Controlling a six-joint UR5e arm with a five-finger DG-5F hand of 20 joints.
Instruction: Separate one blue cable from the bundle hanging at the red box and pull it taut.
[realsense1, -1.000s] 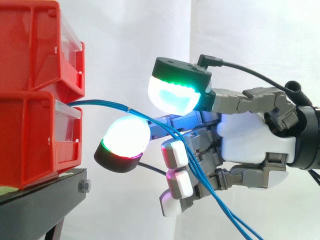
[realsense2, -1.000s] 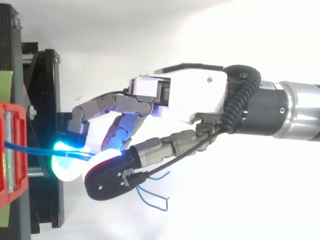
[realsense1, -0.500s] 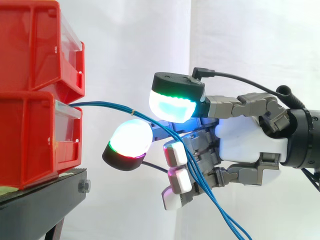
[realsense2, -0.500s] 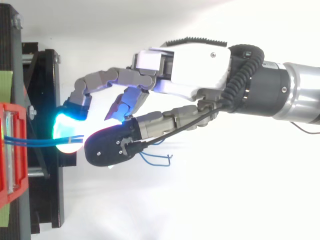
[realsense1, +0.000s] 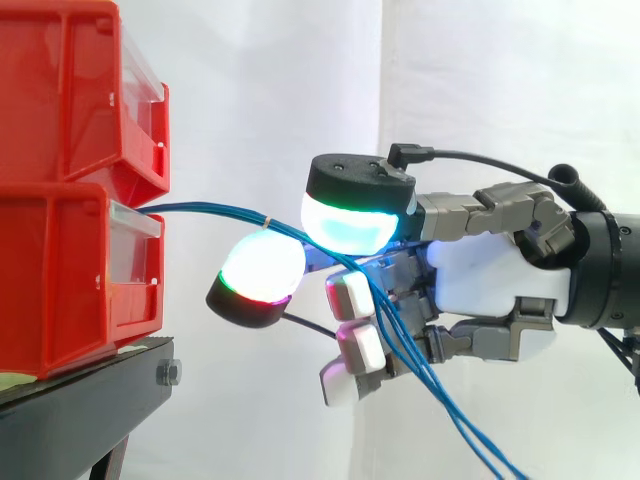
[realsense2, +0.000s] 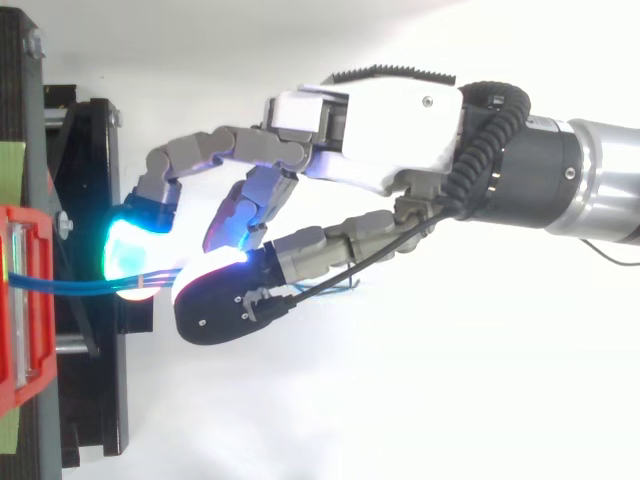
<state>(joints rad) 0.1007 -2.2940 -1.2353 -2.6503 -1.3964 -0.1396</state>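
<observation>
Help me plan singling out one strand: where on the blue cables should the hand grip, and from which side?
I'd take one of the blue cables out from the lower red box, where the bunch starts fanning into separate strands. Come level from the side facing the box: the box blocks the far side.

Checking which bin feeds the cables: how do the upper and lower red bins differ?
The blue cables run out over the lower red bin's clear front lip to the hand; the upper red bin has none. The lower bin rests on the black stand; the upper bin is stacked on it. Both are red with a clear front lip.
</observation>
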